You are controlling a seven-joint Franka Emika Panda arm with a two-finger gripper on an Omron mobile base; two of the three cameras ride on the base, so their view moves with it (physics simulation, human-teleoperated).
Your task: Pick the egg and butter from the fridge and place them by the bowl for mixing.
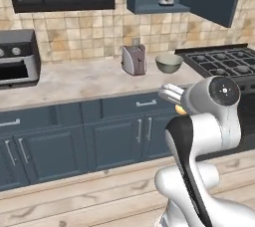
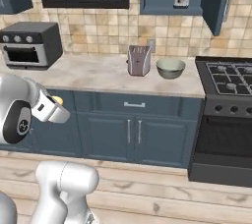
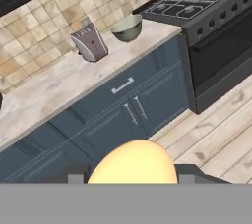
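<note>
My gripper [image 3: 133,175] is shut on the egg [image 3: 133,161], a pale yellow-orange ball that bulges between the two dark fingertips [image 3: 191,173] at the bottom of the hand view. A sliver of the egg [image 2: 58,100] peeks from the hand in the right base view, and again as the egg [image 1: 180,109] in the left base view, held in the air in front of the dark blue cabinets. The bowl [image 1: 169,62] [image 2: 170,68] [image 3: 127,27] stands on the counter beside the stove, well ahead of the gripper. The butter and the fridge are out of view.
A silver toaster [image 1: 134,59] [image 2: 139,60] stands just left of the bowl. The black gas stove [image 2: 227,78] [image 3: 197,2] closes the counter on the right. A toaster oven [image 2: 29,43] sits at the far left of the counter [image 1: 84,81]. Wood floor lies below.
</note>
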